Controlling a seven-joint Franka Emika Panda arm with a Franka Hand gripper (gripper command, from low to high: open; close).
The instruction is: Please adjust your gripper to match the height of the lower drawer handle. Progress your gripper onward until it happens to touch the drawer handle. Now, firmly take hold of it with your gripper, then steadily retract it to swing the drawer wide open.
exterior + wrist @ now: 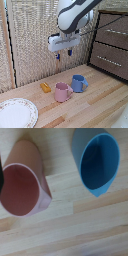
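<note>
Gripper (63, 54) fully open, holding nothing, above empty pink mug (22, 183), empty blue mug (97, 163)

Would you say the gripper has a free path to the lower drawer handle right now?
Probably yes: the gripper hangs above the table, the lower drawer handle is well below it toward the exterior view's right, and nothing stands between them; both cups sit lower.

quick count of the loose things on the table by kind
mugs: 2, the pink mug and the blue mug
plates: 1, the patterned plate
small yellow object: 1
total: 4
</note>
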